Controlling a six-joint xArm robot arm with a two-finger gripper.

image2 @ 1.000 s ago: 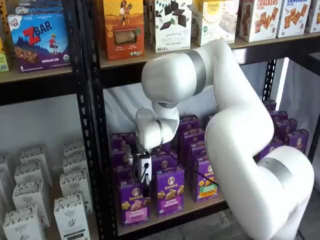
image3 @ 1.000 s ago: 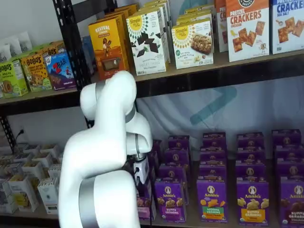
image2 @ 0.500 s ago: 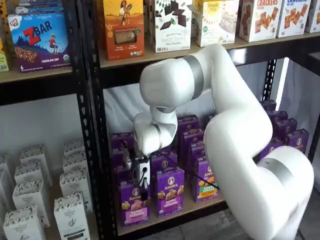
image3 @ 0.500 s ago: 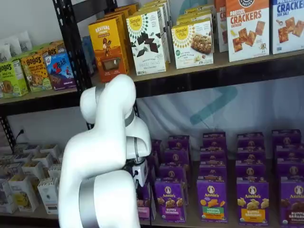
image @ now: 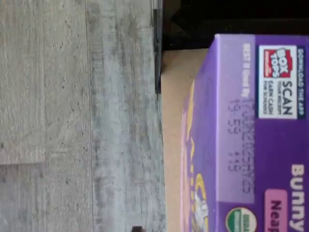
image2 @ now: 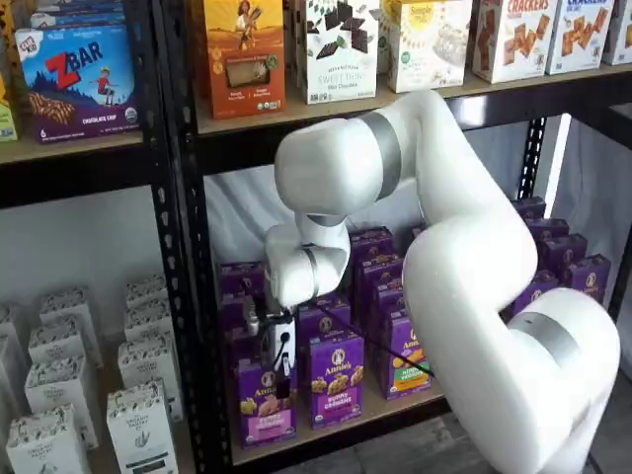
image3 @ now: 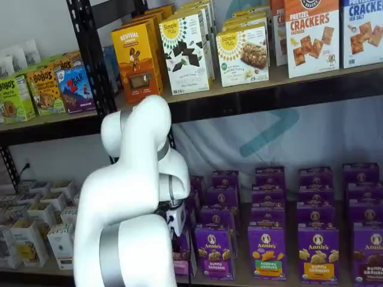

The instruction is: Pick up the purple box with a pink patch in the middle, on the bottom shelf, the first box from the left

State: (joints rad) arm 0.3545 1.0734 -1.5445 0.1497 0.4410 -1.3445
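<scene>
Now the purple box (image2: 265, 402) stands upright at the left end of the bottom shelf (image2: 341, 423), face out, long axis vertical. Pincer (image2: 280, 375) hangs right over its top; open or clenched, cannot tell. Best descend straight, straddle the narrow sides, clear the neighbouring box (image2: 336, 379).
</scene>
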